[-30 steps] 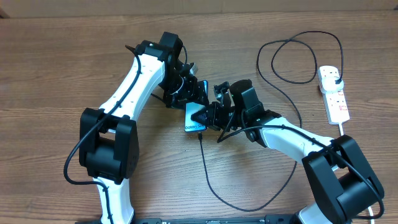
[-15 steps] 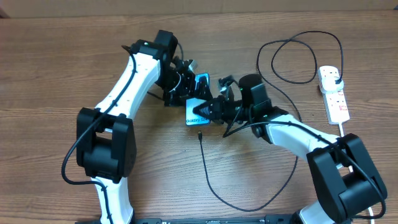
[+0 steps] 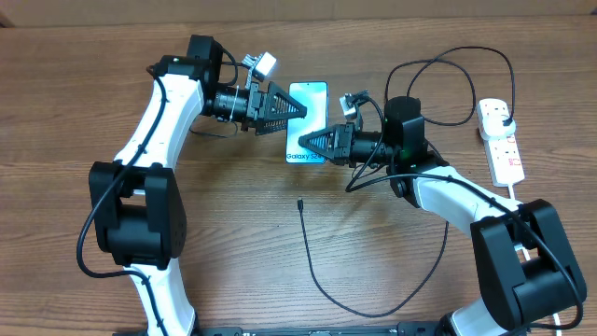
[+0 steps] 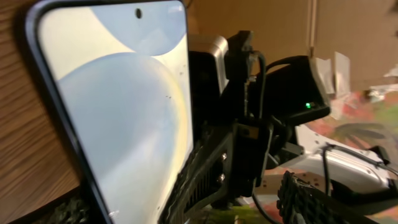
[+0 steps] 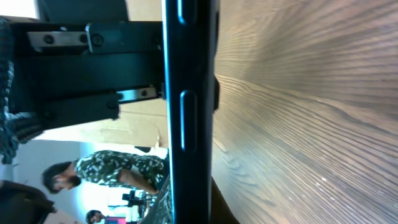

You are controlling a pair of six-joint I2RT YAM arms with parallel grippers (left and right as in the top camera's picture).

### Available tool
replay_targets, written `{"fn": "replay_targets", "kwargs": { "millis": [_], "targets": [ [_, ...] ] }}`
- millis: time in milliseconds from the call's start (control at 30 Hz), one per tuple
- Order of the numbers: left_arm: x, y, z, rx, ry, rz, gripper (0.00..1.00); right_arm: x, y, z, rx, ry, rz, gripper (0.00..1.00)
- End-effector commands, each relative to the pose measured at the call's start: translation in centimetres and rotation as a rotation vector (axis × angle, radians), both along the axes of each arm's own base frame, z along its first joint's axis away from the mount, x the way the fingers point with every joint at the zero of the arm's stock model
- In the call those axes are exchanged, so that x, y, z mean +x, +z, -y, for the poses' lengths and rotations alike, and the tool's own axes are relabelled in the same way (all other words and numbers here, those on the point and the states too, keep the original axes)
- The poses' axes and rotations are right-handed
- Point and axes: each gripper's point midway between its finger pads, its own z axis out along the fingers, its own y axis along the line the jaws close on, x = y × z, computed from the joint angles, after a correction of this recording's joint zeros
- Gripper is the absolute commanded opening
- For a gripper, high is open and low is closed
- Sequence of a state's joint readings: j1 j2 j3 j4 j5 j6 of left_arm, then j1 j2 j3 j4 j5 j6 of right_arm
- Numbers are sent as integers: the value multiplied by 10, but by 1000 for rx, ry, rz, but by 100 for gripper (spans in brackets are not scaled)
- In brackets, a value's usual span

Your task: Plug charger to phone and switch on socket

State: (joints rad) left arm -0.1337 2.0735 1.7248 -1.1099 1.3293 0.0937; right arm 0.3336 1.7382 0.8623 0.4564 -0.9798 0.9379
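Here we see the phone (image 3: 311,103) held screen up above the middle of the desk (image 3: 75,93), a little toward the far edge, lit, with its dark lettering at the near end. The left pincer (image 3: 303,108) reaches in from the left, and its tip reaches over the middle of the phone's width. Its own camera shows mostly the bright screen, and its fingers stand wide apart. The right pincer (image 3: 303,145) comes from the right with its fingers clamped on the phone. Its tip is over the near part of the phone, just beside the lettering. From the right wrist we see the phone edge-on, side buttons showing. The connector tip (image 3: 299,202) of the charger (image 3: 308,252) lies bare on the desk, apart from the phone, toward the near edge. The cable curves nearer, climbs the right side, loops near the far right corner and ends in a black plug (image 3: 502,115) seated in the far end of the socket (image 3: 504,154), which lies along the right edge.
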Motion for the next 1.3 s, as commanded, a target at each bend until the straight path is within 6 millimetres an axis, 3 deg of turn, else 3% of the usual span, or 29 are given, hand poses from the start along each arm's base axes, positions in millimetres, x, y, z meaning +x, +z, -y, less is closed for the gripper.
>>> {"fn": "replay_targets", "kwargs": {
  "millis": [0,67,200,267,633,933,1267],
  "targets": [
    [-15,51,17,-209,-70,74,85,-3,15,-7,40,25,-11,4],
    [-17,60,19,-263,-81,76,76,-2,19,-7,51,22,-13,4],
    [-18,60,20,-262,-85,69,46,-2,21,-8,58,20,-6,4],
    [-18,60,21,-262,-86,71,40,-2,21,-8,63,17,-28,4],
    [-17,61,21,-265,-89,88,41,-13,22,-17,69,61,-50,4],
    [-20,61,25,-265,-100,87,41,-7,20,-16,60,25,-46,4],
    [-24,61,33,-268,-123,96,38,-14,14,-22,46,42,-74,4]
  ]
}}
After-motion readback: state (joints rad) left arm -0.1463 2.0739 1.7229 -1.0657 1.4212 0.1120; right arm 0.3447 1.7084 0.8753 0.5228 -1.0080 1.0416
